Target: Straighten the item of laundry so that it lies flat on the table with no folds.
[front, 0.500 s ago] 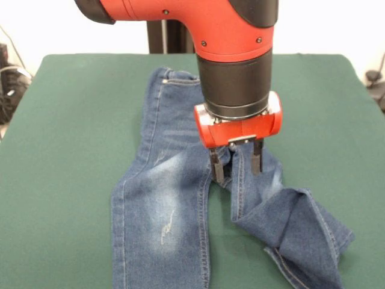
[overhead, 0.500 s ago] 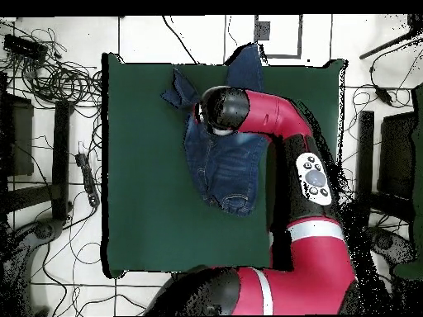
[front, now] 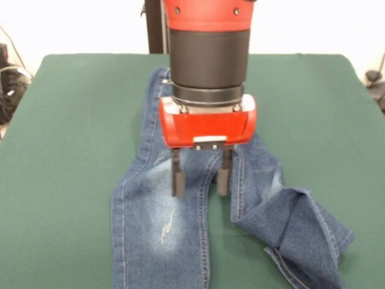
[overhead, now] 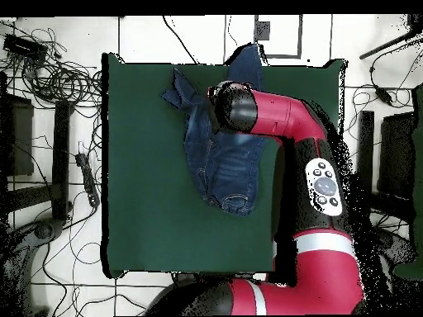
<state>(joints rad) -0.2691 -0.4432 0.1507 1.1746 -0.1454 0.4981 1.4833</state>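
Observation:
The item of laundry, small blue jeans [front: 162, 205] with faded thigh patches, lies on the green table [front: 66, 138]. Its left leg runs straight toward the near edge. The right leg [front: 295, 229] is folded over on itself and angles off to the right. My gripper [front: 200, 179] hangs open just above the crotch area, one finger over the left thigh, the other near the inner seam, nothing between them. In the overhead view the red arm [overhead: 281, 115] covers part of the jeans [overhead: 219, 165], and the gripper itself is hidden under it.
Bare green felt [front: 319, 108] stretches on both sides of the jeans. In the overhead view cables [overhead: 58, 74] and dark equipment [overhead: 16, 124] lie on the floor beside the table [overhead: 140, 206].
My gripper has shifted left and toward the near edge, from over the right leg's top to above the crotch, and has turned a little. The jeans lie as before.

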